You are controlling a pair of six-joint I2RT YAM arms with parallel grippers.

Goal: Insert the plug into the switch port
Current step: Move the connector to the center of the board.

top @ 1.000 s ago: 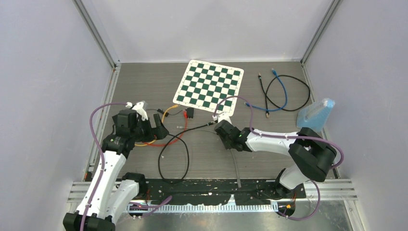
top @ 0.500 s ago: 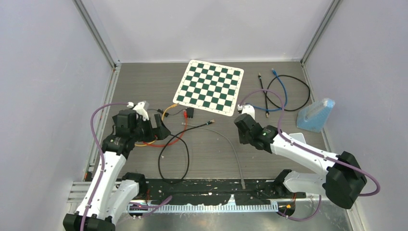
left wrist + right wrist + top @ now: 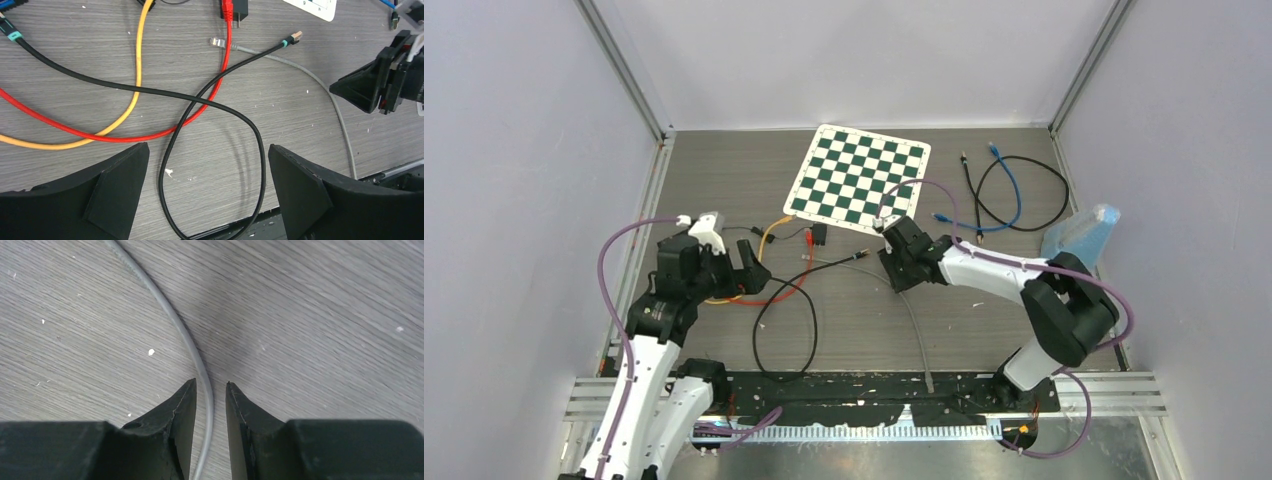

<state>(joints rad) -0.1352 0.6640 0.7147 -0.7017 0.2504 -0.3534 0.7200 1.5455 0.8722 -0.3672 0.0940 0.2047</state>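
Observation:
A grey cable (image 3: 176, 322) lies on the table; its clear plug (image 3: 216, 42) rests a little short of the small black power adapter. A red cable's plug lies against that adapter. In the top view the adapter (image 3: 820, 235) sits just below the chessboard's near left corner. My right gripper (image 3: 211, 383) is low over the table, its jaws slightly apart and astride the grey cable, with a gap on each side. My left gripper (image 3: 207, 146) is wide open above a loop of black cable (image 3: 257, 145), holding nothing.
The black cable's teal-and-gold plug (image 3: 295, 36) lies next to the grey plug. A yellow cable (image 3: 137, 60) crosses the red one at the left. A chessboard (image 3: 860, 181), blue and black cables (image 3: 1014, 190) and a blue object (image 3: 1079, 238) lie behind and to the right.
My right arm swung off to the right and came back left. Its jaws went from shut to slightly apart over the grey cable. The left arm barely moved.

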